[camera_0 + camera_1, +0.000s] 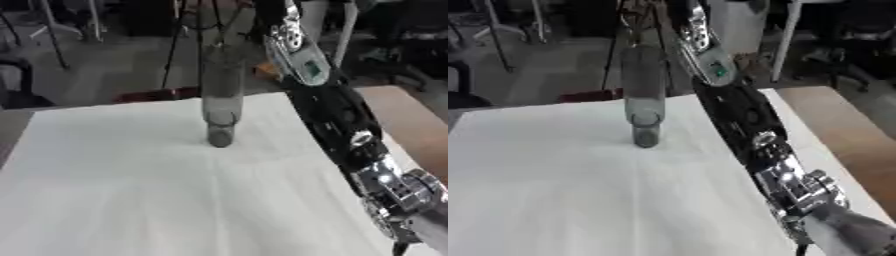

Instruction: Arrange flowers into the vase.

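A tall, clear grey vase point(220, 100) stands upright on the white tablecloth point(131, 190), a little beyond the table's middle. My right arm point(337, 115) rises from the lower right corner, passes just right of the vase and leaves the view at the top edge, so its hand is partly hidden. Thin dark lines point(639, 25) show above the vase's mouth; I cannot tell whether they are stems or stand legs behind it. No flower lies on the cloth. My left arm and hand show in neither view.
A bare wooden tabletop point(411, 125) borders the cloth on the right. A low red object point(149, 95) lies past the table's far edge. Stands and chair legs point(52, 35) fill the floor behind.
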`<state>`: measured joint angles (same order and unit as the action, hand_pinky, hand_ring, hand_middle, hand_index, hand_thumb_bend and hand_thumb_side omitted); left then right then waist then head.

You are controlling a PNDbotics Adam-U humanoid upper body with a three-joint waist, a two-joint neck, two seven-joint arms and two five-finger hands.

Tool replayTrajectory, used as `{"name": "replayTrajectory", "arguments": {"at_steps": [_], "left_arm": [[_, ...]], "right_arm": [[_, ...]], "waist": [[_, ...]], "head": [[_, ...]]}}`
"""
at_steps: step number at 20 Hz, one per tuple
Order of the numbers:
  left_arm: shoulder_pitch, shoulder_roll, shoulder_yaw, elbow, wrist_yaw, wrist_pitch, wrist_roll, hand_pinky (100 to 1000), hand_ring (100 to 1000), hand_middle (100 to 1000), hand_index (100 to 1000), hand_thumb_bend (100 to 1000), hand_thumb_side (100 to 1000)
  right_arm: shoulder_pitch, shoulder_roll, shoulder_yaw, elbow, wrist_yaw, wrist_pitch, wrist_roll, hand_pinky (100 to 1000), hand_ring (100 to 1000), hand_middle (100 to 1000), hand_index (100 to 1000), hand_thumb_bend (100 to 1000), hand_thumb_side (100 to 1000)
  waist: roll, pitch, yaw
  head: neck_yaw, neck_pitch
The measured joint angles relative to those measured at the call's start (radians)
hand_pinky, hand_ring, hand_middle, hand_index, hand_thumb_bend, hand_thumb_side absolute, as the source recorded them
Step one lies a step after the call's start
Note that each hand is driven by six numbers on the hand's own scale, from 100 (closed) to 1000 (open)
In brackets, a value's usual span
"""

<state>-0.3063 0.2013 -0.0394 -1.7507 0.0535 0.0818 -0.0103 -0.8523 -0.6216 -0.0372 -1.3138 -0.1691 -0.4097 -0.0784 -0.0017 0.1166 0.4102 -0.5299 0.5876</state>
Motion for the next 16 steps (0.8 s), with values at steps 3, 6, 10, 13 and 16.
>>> {"name": "replayTrajectory", "arguments": {"at_steps": [3, 6, 10, 13, 16], "left_arm": [[0.000, 0.000, 0.000, 0.000, 0.000, 0.000, 0.000, 573, 707, 617, 660, 942, 615], [0.000, 0.000, 0.000, 0.003, 0.000, 0.000, 0.000, 573, 707, 617, 660, 942, 615], [0.000, 0.000, 0.000, 0.005, 0.000, 0.000, 0.000, 573, 707, 617, 660, 942, 615], [0.000, 0.000, 0.000, 0.005, 0.000, 0.000, 0.000, 573, 707, 617, 660, 942, 615], [0.000, 0.000, 0.000, 0.005, 0.000, 0.000, 0.000, 573, 707, 617, 660, 942, 615]], "right_arm": [[0.009, -0.007, 0.000, 0.001, 0.038, -0.011, -0.012, 100, 100, 100, 202, 100, 899], [0.015, -0.009, -0.001, 0.007, 0.074, -0.019, -0.020, 100, 100, 100, 202, 100, 899], [0.017, -0.009, -0.002, 0.015, 0.089, -0.026, -0.026, 100, 100, 100, 202, 100, 899], [0.017, -0.009, -0.002, 0.018, 0.093, -0.028, -0.029, 100, 100, 100, 202, 100, 899], [0.017, -0.009, -0.002, 0.019, 0.096, -0.029, -0.029, 100, 100, 100, 202, 100, 899]], "waist": [[0.000, 0.000, -0.004], [0.000, 0.000, -0.006], [0.000, 0.001, -0.006], [0.000, 0.001, -0.006], [0.000, 0.001, -0.006]], "head": [[0.000, 0.000], [0.000, 0.000], [0.000, 0.000], [0.000, 0.000], [0.000, 0.000]]}}
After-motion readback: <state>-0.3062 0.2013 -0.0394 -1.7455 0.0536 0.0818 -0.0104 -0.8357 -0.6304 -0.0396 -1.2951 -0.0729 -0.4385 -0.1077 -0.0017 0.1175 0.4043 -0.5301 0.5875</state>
